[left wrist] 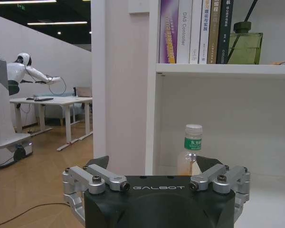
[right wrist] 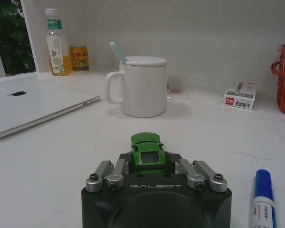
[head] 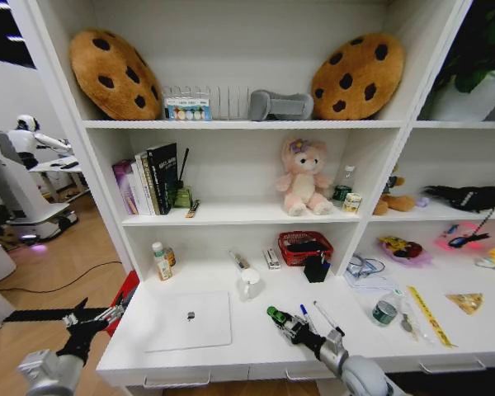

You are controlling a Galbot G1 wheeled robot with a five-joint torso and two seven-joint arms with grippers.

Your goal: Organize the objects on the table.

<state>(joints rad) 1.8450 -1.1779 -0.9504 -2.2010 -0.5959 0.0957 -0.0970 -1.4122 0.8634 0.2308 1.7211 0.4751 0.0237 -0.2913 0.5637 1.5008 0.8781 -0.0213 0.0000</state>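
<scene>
The tiny green toy car (right wrist: 146,150) sits between the fingers of my right gripper (right wrist: 147,159), which is shut on it just above the white table (head: 247,351). In the head view the car (head: 274,314) and right gripper (head: 285,323) are right of the closed silver laptop (head: 188,320). Two white marker pens lie close by, one blue-capped (head: 307,317) and one black-capped (head: 328,318); the blue cap (right wrist: 264,190) lies beside the gripper. My left gripper (head: 115,312) hangs open off the table's left end, holding nothing (left wrist: 154,164).
A white mug (head: 249,283) with a lid and spoon stands off the laptop's back right corner. A drink bottle (head: 161,261), a red basket (head: 304,247), a small box (right wrist: 239,95) and a can (right wrist: 79,58) line the back. Shelves rise above. Clutter lies at the right (head: 384,312).
</scene>
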